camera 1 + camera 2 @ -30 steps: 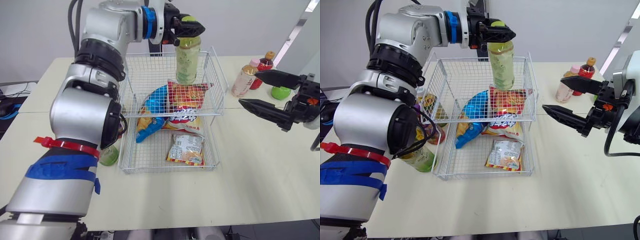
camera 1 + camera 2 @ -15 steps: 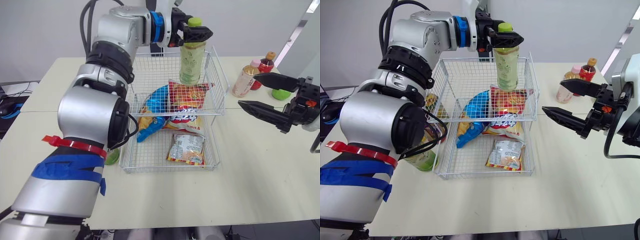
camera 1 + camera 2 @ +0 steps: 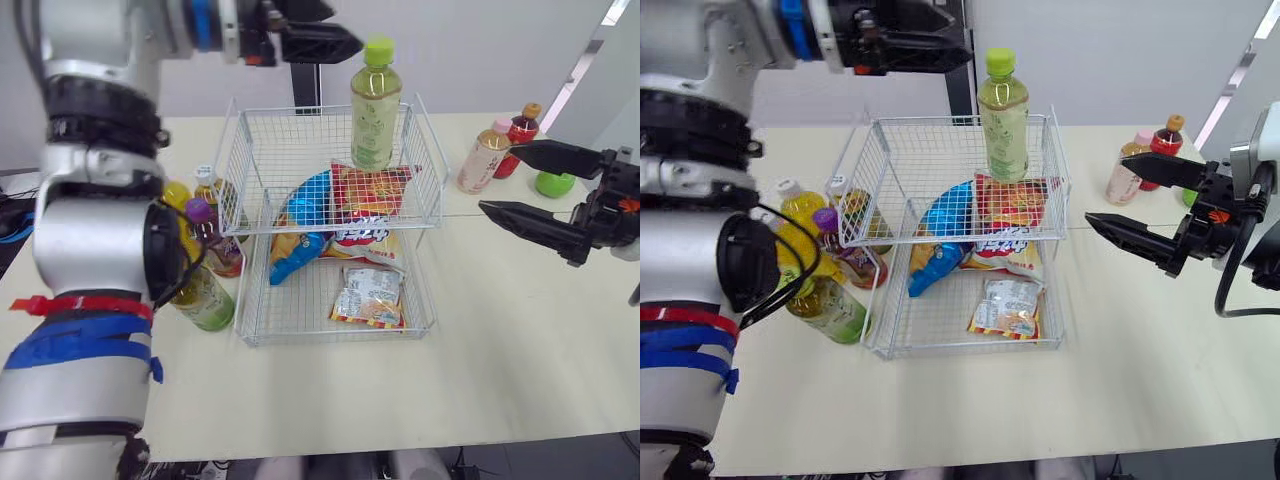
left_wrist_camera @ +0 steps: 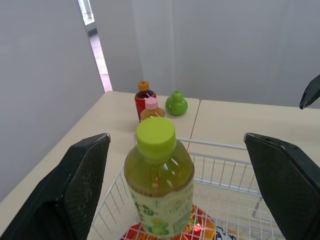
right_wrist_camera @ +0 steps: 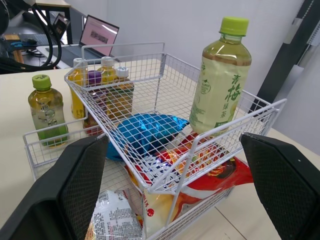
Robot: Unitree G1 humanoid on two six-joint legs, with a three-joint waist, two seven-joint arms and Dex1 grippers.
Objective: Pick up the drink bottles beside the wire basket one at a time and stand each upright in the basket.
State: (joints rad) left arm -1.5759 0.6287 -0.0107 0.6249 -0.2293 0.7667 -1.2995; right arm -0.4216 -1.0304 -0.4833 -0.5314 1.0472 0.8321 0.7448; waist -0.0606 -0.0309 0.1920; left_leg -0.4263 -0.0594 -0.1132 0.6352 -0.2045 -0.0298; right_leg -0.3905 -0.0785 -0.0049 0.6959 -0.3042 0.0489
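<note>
The cream table [image 3: 480, 380] bears a wire basket [image 3: 300, 150] mid-surface; bottles [image 3: 205, 295] cluster just beside it toward the left edge; near the far right corner stand a pink-capped bottle [image 3: 480, 160], a red bottle [image 3: 520, 135], a green pear-shaped object [image 3: 553, 184].

The left gripper [image 3: 962, 40] has let go of the green tea bottle [image 3: 376, 110] and drawn back, fingers apart. The bottle now stands free in the wire basket [image 3: 424, 150].

Your stock count:
- Wire basket [image 3: 338, 341]: one, with two compartments.
- Drink bottles: eight. One upright bottle [image 3: 376, 105] stands in the basket, five left-hand bottles [image 3: 845, 250] sit on the worktop [image 3: 500, 330], and two right-hand bottles [image 3: 478, 160] sit opposite.
- Snack packets [image 3: 370, 295]: three you can tell apart.
- Green pear-shaped object [image 3: 553, 184]: one.
</note>
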